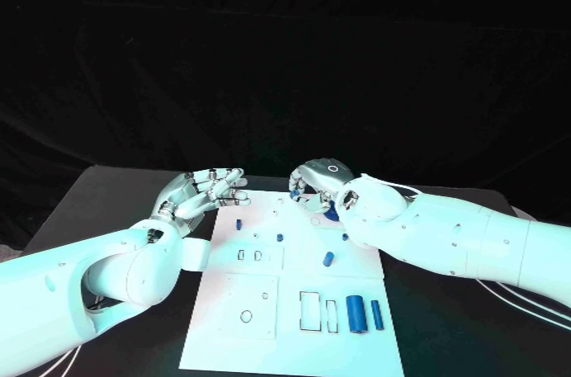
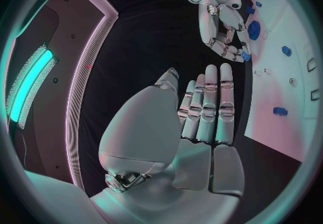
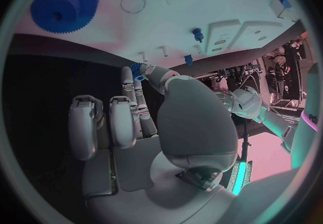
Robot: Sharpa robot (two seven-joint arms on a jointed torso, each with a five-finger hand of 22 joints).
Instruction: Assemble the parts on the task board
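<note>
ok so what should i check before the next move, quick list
1. Right hand has a small blue part pinched at its fingertips: ok.
2. Left hand holds nothing, fingers straight: ok.
3. The two hands are apart, with a gap between them: ok.
4. Blue gear lies flat on the task board, close to the right hand: ok.
5. Large blue cylinder lies on the board, away from both hands: ok.
6. Which spot on the board the pinched part belongs in: cannot tell.
</note>
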